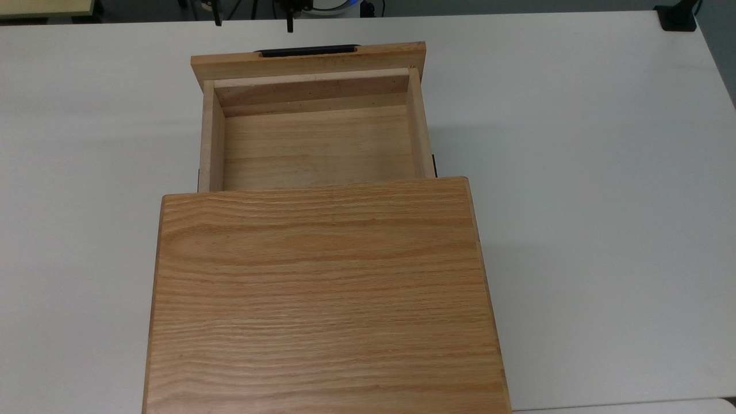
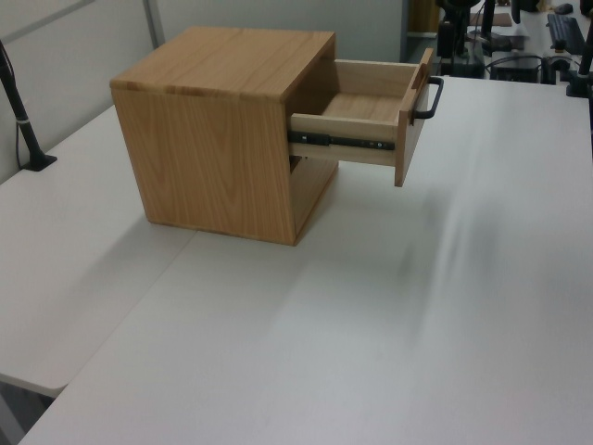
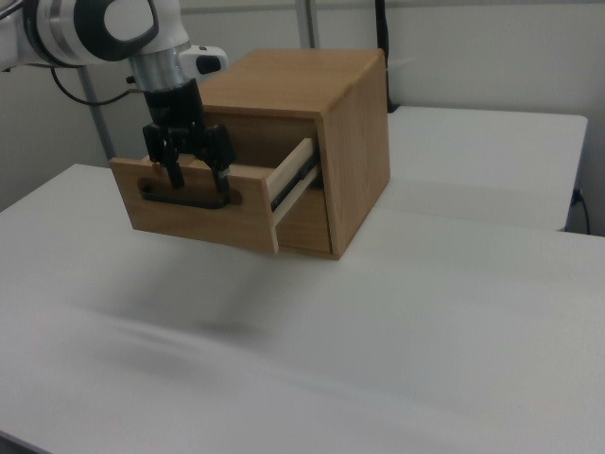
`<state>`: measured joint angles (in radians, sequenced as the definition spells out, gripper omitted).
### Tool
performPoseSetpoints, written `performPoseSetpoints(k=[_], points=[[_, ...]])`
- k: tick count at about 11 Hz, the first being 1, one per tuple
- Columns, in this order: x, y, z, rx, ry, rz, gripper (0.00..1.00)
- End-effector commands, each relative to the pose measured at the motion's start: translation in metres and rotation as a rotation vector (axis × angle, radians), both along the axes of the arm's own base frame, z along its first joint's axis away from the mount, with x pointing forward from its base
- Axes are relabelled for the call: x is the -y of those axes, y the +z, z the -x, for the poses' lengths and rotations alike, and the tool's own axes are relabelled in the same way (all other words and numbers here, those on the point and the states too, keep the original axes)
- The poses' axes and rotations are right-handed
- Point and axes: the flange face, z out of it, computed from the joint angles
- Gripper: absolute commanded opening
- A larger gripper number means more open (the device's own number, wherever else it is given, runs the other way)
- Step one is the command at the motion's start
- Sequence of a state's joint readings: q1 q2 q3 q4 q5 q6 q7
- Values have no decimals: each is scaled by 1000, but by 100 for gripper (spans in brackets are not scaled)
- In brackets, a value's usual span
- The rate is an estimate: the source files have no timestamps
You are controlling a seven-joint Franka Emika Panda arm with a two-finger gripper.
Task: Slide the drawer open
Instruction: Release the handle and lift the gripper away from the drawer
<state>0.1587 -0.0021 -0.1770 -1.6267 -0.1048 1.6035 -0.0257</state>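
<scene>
The jaws stand apart with nothing between them. In the right view the gripper [image 3: 195,175] hangs just above the black bar handle [image 3: 185,200], fingers pointing down and clear of it; in the top view its two fingertips [image 1: 290,24] show at the far edge of the table [image 1: 575,144], beyond the drawer's front panel.

The drawer [image 1: 313,144] is pulled well out of the oak cabinet [image 1: 325,299]. In the top view its bare interior is exposed between the cabinet top and the front panel. In the left view the drawer [image 2: 366,116] projects toward the left view's right, riding on a dark side rail [image 2: 338,142].

Treat the opening step as essentially complete; whether the rail has travel left cannot be read from these views.

Note the controlling relation. The handle lies directly below and slightly toward the cabinet from the jaws. Its long axis runs across the front panel, left to right in the top view, at right angles to the slide direction. Should you need further travel, lower the fingers around the bar and pull straight away from the cabinet. Otherwise lift clear without brushing the panel.
</scene>
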Motion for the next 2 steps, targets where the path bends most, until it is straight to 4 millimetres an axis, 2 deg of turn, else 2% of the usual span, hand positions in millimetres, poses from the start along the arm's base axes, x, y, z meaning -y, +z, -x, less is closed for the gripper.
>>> performPoseSetpoints(k=[1, 2], points=[[0, 11, 2, -17, 20, 16, 100], [2, 11, 3, -17, 17, 18, 100]])
